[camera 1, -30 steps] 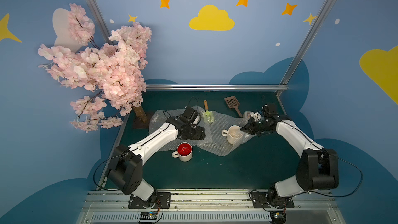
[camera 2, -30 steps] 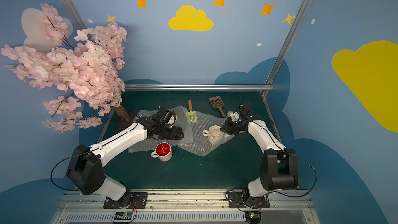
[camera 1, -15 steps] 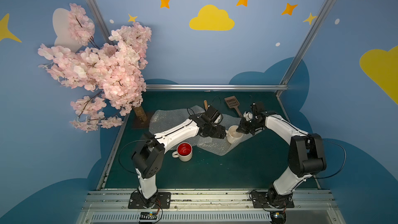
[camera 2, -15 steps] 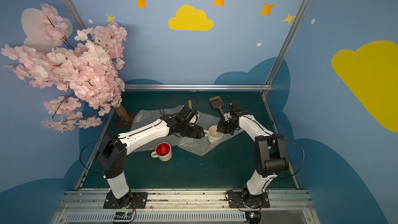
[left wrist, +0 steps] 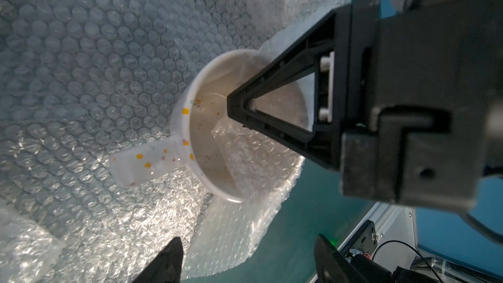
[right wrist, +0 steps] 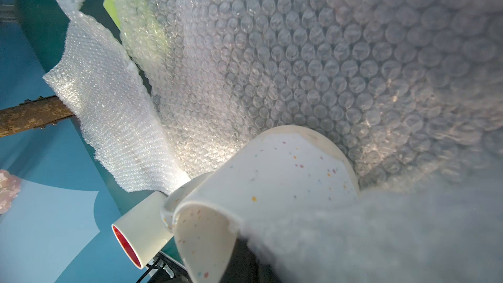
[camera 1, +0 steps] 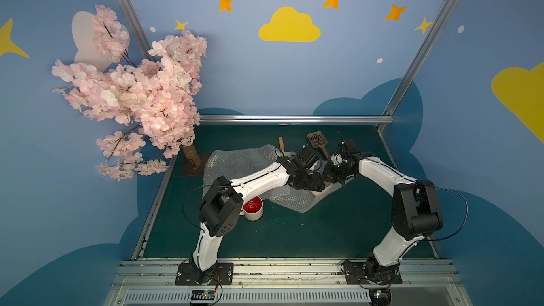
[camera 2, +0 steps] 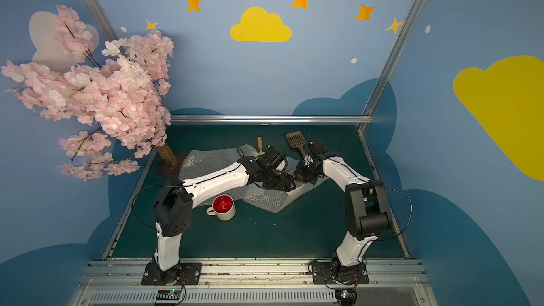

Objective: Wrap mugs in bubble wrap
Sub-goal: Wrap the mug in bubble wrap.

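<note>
Big swing from the left arm [camera 1: 259, 179]: a second ago it sat over the left-side bubble wrap sheet [camera 1: 235, 163], and now it has reached right across to meet the right arm [camera 1: 379, 172] at the cream mug [left wrist: 206, 142]. The right arm has closed in too. In both top views the two wrists now cover nearly all of that mug, which was in plain sight before. The red mug [camera 1: 253, 208] hasn't budged. It stands upright on the green surface [camera 1: 294, 236], just beside the wrap's near edge.

The cream mug stands on the right-side bubble wrap sheet [camera 1: 294, 201], with wrap drawn up along its side and a flap folded over the rim into the bowl. The right jaws are clenched, their tip down inside the mug's mouth just above that flap. Whether they pinch any wrap, I can't tell. The left jaws are released and spread wide, hovering over crumpled wrap beside the mug. The mug lies ahead of them, not between them, and they don't touch it.

As for markings, yellow and pink speckles dot the cream mug's rim and handle.
</note>
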`<state>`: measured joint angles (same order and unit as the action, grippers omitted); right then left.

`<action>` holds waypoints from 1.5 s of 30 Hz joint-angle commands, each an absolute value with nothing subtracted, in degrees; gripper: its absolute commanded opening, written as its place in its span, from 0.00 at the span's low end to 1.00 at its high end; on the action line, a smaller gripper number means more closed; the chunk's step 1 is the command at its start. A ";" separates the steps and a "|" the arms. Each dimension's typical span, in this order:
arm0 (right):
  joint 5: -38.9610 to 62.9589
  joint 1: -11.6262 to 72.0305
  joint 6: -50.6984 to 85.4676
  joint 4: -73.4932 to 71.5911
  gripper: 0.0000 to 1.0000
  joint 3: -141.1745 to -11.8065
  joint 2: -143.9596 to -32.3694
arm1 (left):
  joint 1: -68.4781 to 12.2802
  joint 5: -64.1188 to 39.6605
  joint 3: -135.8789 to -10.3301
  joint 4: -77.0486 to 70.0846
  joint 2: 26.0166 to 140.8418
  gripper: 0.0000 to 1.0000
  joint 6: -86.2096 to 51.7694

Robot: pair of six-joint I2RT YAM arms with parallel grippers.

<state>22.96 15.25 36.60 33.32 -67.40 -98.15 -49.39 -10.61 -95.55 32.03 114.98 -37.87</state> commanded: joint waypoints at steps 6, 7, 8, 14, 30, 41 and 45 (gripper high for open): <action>20.50 16.06 40.59 29.97 0.00 -65.09 -96.06 | -49.46 -6.34 -99.46 37.17 119.01 0.71 -41.71; 20.47 16.06 40.62 29.78 0.00 -64.94 -95.87 | -49.48 -6.08 -100.31 37.60 119.65 0.70 -41.44; 20.48 16.11 40.86 29.55 0.00 -64.56 -95.59 | -49.46 -5.91 -100.83 37.62 120.20 0.70 -41.28; 20.32 16.11 41.05 29.52 0.00 -63.29 -94.23 | -49.48 -2.95 -102.17 37.42 122.26 0.69 -40.92; 20.62 15.80 40.61 29.36 0.10 -63.57 -94.25 | -49.48 -3.78 -110.99 44.47 128.53 0.51 -39.49; 21.28 15.04 38.19 31.70 0.36 -65.25 -89.83 | -49.20 -2.14 -117.84 50.40 132.25 0.20 -38.31; 22.93 14.36 36.83 33.02 0.44 -65.62 -88.47 | -49.18 -1.75 -121.77 52.76 133.83 0.17 -36.86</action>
<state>22.04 14.87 38.44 31.20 -64.31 -90.39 -49.15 -2.33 -119.37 48.49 131.96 -38.92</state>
